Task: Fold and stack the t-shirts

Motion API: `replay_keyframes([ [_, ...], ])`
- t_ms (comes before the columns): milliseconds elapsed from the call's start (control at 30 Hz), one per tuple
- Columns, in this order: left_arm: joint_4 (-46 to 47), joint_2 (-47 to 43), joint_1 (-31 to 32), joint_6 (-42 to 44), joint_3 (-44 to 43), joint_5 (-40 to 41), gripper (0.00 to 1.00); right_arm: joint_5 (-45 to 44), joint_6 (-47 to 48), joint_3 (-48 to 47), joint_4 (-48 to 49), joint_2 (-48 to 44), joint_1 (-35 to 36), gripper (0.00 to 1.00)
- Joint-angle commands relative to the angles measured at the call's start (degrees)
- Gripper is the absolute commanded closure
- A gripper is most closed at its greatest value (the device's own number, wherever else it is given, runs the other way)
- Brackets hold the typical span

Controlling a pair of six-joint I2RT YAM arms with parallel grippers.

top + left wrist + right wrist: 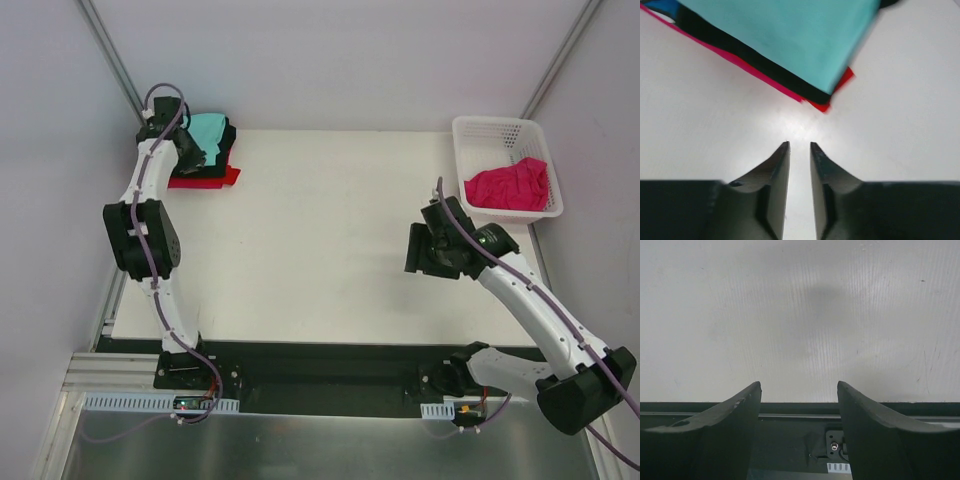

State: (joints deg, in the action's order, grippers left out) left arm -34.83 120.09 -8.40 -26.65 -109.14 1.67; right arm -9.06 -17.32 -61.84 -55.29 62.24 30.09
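Folded flat in the table's (320, 260) far-left corner, the smooth teal t-shirt (790, 35) tops the black t-shirt (765, 65) and red t-shirt (215, 178). The left gripper (799, 145) hovers just beside them, jaws barely apart and empty. The magenta t-shirt (508, 186) lies crumpled in the white lattice basket (495, 124). The right gripper (799, 385) gapes wide over bare table, empty.

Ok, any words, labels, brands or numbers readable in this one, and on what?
No text reads clearly in any view.
Blue mark on the black t-shirt: cut off by the frame edge, no letters legible.
White tag at the bottom of the right wrist view: too small to read.
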Motion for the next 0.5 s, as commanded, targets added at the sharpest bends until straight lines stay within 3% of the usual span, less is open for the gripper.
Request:
replay_keyframes([
  [0,0.6,-15.7,10.2,-0.2,6.3,0.9,0.68,-2.7,1.1,-3.8,1.8,3.3,-0.3,0.34],
  [33,0.5,-17.6,11.8,0.0,8.1,1.7,0.58,-3.6,1.4,-4.6,1.8,3.8,-0.3,0.33],
  [67,0.5,-21.1,13.7,-0.5,12.2,2.3,0.35,-4.6,1.8,-5.0,1.8,4.4,-0.4,0.33],
  [200,0.7,-30.2,21.7,-3.7,24.7,1.9,0.01,-4.2,3.2,-7.1,1.5,5.4,-0.3,0.17],
  [467,1.3,-51.7,32.1,-9.2,49.1,-1.2,0.01,1.9,1.1,-5.5,3.0,3.4,-0.3,0.0],
])
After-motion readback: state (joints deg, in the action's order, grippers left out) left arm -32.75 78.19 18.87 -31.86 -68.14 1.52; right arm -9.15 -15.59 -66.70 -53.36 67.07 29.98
